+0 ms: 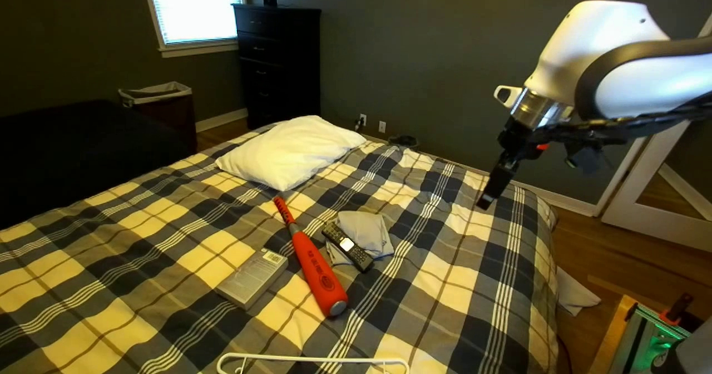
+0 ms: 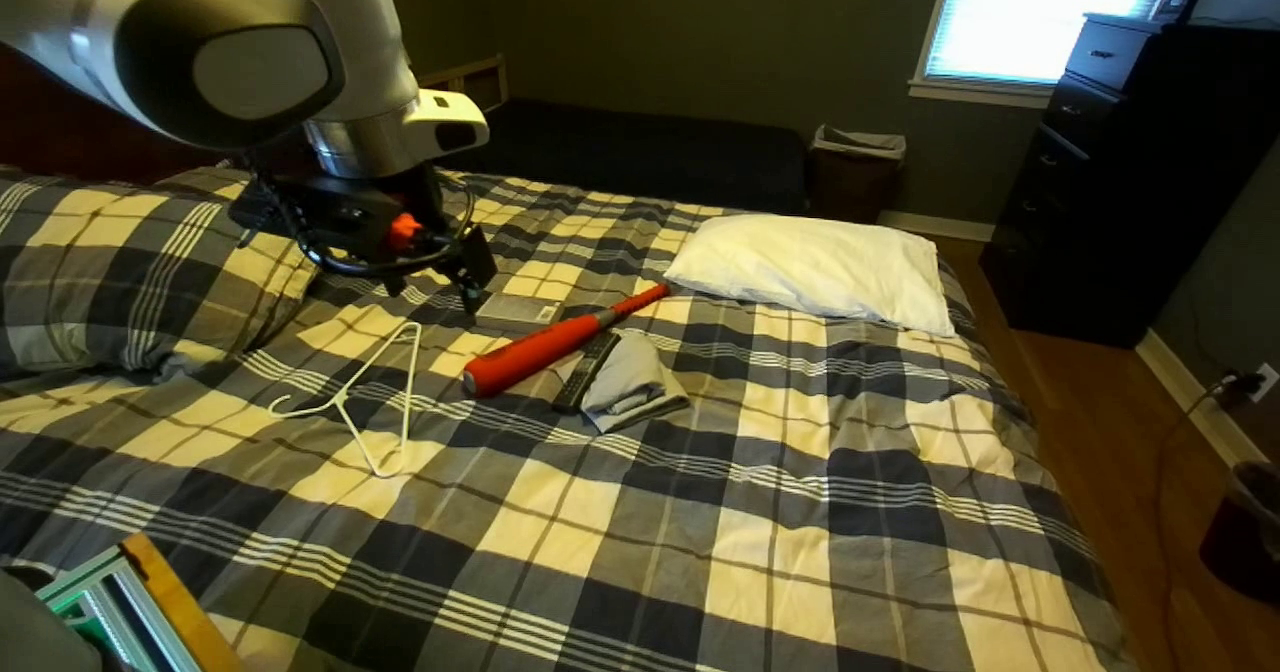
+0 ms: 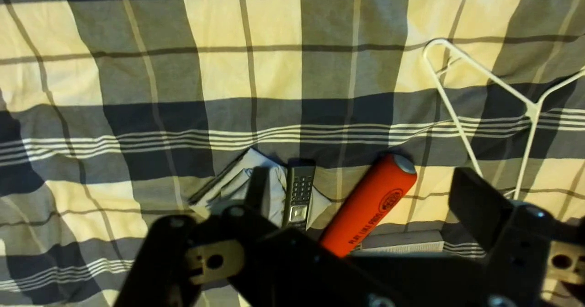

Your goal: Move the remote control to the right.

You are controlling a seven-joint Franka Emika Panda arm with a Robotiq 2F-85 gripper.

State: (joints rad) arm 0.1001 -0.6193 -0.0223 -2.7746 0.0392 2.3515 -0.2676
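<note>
Hovering, gripper (image 3: 360, 174) is gaping wide, empty; remote control (image 1: 348, 246) is lying partly on grey cloth (image 1: 368, 230), inside bed (image 1: 473, 307) edges; grasping, moving right seemingly all remaining.

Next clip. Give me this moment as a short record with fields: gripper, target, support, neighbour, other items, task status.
gripper: open, holding nothing, above the plaid bedspread
target: remote control, black, buttons facing up
support: lies partly on the crumpled grey cloth
neighbour: red baseball bat, lettered PLAY LIKE PROS, beside the remote control with a gap between
other items: grey box, white clothes hanger, white pillow
task status: remote control not grasped; whether it has been moved right cannot be told
</note>
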